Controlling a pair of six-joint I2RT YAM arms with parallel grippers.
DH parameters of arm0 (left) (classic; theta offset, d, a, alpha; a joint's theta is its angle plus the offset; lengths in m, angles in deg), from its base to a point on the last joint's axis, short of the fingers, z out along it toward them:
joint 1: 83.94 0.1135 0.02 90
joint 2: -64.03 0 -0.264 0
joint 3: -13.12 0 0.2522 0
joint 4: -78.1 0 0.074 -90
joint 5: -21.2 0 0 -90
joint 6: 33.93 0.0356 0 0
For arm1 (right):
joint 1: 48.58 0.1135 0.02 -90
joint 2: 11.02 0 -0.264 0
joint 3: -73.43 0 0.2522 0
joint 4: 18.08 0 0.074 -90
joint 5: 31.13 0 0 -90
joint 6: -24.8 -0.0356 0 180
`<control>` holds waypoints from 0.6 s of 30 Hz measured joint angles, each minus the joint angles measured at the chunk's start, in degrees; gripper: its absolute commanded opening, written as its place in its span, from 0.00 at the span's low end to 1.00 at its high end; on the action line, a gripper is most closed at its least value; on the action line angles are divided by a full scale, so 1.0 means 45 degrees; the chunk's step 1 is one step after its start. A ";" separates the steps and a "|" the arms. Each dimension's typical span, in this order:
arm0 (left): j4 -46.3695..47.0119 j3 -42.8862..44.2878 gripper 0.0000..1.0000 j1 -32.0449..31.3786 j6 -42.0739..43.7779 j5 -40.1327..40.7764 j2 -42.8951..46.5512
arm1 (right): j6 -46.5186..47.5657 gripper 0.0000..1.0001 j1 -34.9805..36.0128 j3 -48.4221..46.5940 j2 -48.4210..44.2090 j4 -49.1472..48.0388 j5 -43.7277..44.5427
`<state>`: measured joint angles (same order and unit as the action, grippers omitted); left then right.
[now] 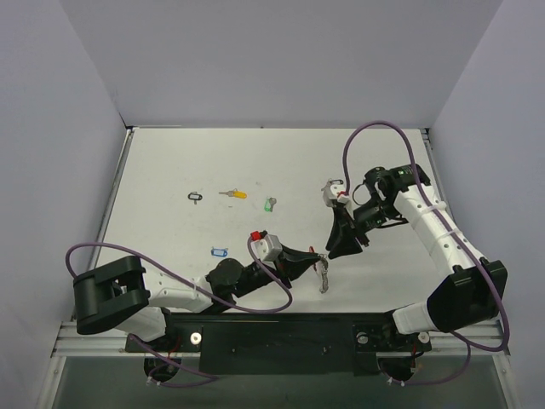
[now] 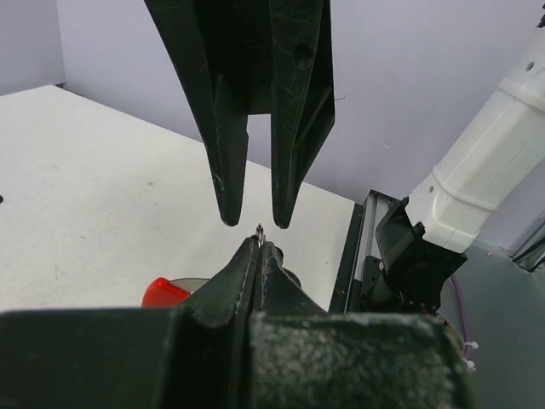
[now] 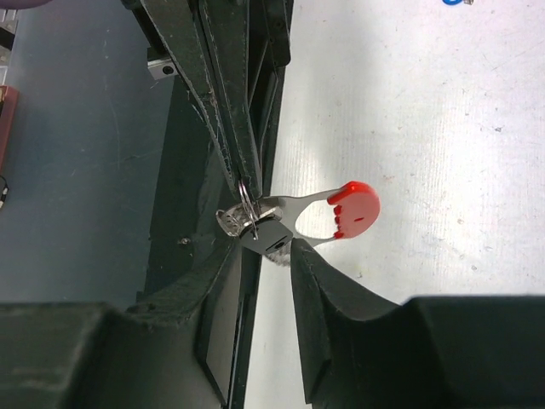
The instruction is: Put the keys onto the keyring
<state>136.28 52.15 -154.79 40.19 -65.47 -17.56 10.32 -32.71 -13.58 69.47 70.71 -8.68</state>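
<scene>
- Your left gripper (image 2: pixel 258 245) is pressed together and clamped on the thin metal ring (image 3: pixel 245 196) of the keyring (image 3: pixel 353 209). It seems to hold it well above the table (image 1: pixel 170 162), near the front edge, centre-right.
- Your right gripper (image 3: pixel 264 247) has its jaws apart, just short of the end of the thin ring, facing the left tips. The pads do not touch the metal yet.
- The keyring: the red plastic tag sticks out to the side, w/ a silver loop btw tag and ring. I judge it light. The metal looks stiff and slippery and the ring is thin, so it can turn or slip in a pinch. Pls take it on the flat silver part close to the ring, not on the red tag.
- No key is on it yet. The yellow key (image 1: pixel 232 194), green key (image 1: pixel 270 204), blue key (image 1: pixel 219 252) and black key (image 1: pixel 196 197) lie separate on the table, well apart from both grippers, to the left.
- They look tiny and flat, prob. hard to lift from the surface. Grip by the plastic tag, which gives more to hold than the metal.
</scene>
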 measured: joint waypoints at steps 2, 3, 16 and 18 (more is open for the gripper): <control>0.0019 0.0005 0.00 0.0000 0.0000 -0.0049 0.0058 | 0.0029 0.23 0.0073 0.0000 0.0019 -0.0005 0.0000; 0.0029 0.0005 0.00 0.0000 0.0000 -0.0068 0.0083 | 0.0053 0.22 0.0131 0.0000 0.0019 0.0000 0.0000; 0.0019 0.0049 0.00 0.0005 0.0097 -0.0063 0.0180 | 0.0228 0.00 0.0578 0.0005 0.0175 0.0010 0.0000; -0.0005 0.0049 0.00 0.0005 0.0160 -0.0019 0.0238 | 0.0345 0.00 0.0578 0.0005 0.0175 0.0010 0.0000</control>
<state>136.26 52.37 -154.77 40.91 -65.56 -16.48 11.87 -30.10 -13.56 70.25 70.75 -8.68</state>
